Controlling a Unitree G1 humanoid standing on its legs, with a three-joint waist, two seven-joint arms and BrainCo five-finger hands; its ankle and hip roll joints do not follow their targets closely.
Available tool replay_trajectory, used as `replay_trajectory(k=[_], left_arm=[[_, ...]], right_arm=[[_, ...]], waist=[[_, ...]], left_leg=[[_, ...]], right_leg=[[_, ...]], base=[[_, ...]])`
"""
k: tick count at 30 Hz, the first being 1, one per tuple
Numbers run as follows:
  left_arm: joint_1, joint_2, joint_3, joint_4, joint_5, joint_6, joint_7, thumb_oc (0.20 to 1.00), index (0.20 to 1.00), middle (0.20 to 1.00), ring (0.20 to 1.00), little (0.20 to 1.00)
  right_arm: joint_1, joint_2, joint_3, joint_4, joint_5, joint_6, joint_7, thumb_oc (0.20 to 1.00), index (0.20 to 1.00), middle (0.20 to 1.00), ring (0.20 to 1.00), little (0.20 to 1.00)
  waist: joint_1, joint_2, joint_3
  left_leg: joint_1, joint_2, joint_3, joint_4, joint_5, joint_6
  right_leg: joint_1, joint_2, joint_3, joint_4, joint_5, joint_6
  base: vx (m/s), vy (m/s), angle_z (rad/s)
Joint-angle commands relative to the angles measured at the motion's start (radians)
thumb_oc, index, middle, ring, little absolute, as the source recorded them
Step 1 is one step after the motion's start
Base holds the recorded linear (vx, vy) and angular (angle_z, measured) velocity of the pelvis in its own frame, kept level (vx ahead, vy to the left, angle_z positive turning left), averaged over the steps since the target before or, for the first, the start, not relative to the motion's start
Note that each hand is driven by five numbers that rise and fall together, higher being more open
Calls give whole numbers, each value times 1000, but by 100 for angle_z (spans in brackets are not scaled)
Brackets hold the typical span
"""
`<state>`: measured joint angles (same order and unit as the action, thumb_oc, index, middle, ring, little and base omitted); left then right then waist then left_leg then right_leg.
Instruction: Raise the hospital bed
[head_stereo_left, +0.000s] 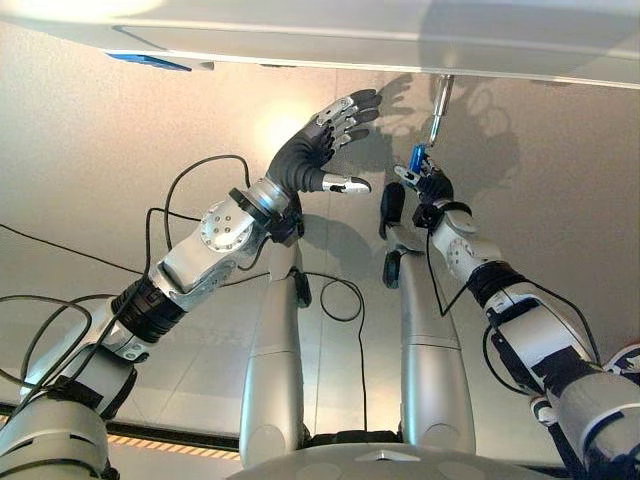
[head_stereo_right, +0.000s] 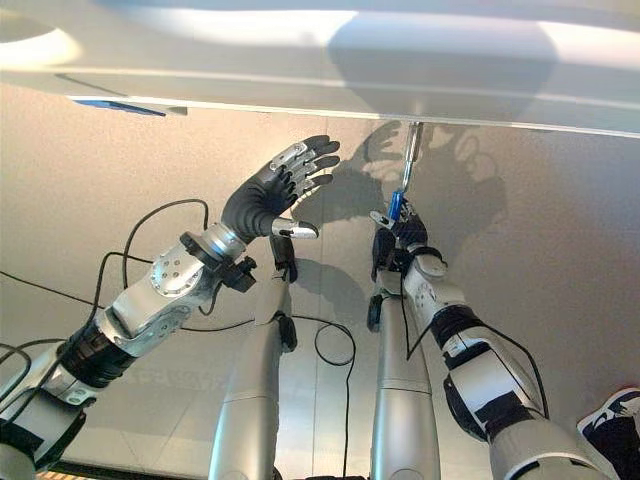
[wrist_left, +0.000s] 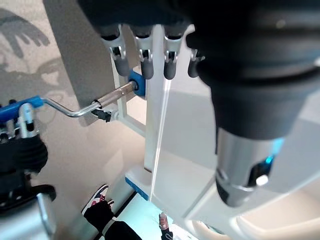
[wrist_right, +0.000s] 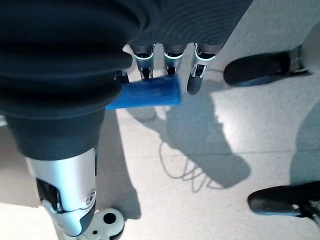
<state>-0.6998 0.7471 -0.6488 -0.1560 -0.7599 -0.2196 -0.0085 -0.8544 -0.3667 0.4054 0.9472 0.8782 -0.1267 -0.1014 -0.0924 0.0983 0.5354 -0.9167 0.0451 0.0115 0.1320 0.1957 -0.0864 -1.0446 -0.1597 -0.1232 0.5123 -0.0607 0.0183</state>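
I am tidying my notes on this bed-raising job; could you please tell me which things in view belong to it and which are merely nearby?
Belong to the job:
- white hospital bed frame
- bent silver metal crank with a blue grip
- right hand, fingers open at the blue grip
- left hand, open, held up near the bed

Merely nearby:
- a person's dark shoes on the floor

A pale speckled floor (head_stereo_left: 90, 150) spreads below. A person's sneaker (head_stereo_right: 612, 415), dark with white and red trim, stands on it at the right edge. Two dark shoes (wrist_right: 265, 67) rest on the floor, well apart from each other.
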Motion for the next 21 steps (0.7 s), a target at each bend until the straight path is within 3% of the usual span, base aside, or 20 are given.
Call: replay_trajectory(k=[1, 7, 21], left_arm=[[-8, 21, 11, -104, 0, -37, -10, 1000, 1000, 1000, 1000, 1000], [-4, 27, 17, -122, 21, -37, -1, 1000, 1000, 1000, 1000, 1000], [-24, 37, 17, -169, 64, -43, 7, 1000, 1000, 1000, 1000, 1000]], right_arm=[[-23, -19, 5, -52, 53, -31, 4, 1000, 1000, 1000, 1000, 1000], [-67, -39, 17, -42, 79, -25, 14, 1000, 1000, 1000, 1000, 1000], [-193, -56, 30, 160, 92, 27, 48, 1000, 1000, 1000, 1000, 1000]], waist=[[3, -20, -15], [7, -24, -15], [33, 1, -15]], left_leg=[[-25, -21, 19, 140, -141, 12], [-16, -22, 20, 132, -142, 13], [-10, -22, 13, 114, -138, 12]], right_leg=[[50, -5, 16, -238, 156, 125], [61, -3, 14, -252, 158, 124], [64, 1, 6, -251, 148, 123]], base=[[0, 0, 0], [0, 0, 0], [0, 0, 0]])
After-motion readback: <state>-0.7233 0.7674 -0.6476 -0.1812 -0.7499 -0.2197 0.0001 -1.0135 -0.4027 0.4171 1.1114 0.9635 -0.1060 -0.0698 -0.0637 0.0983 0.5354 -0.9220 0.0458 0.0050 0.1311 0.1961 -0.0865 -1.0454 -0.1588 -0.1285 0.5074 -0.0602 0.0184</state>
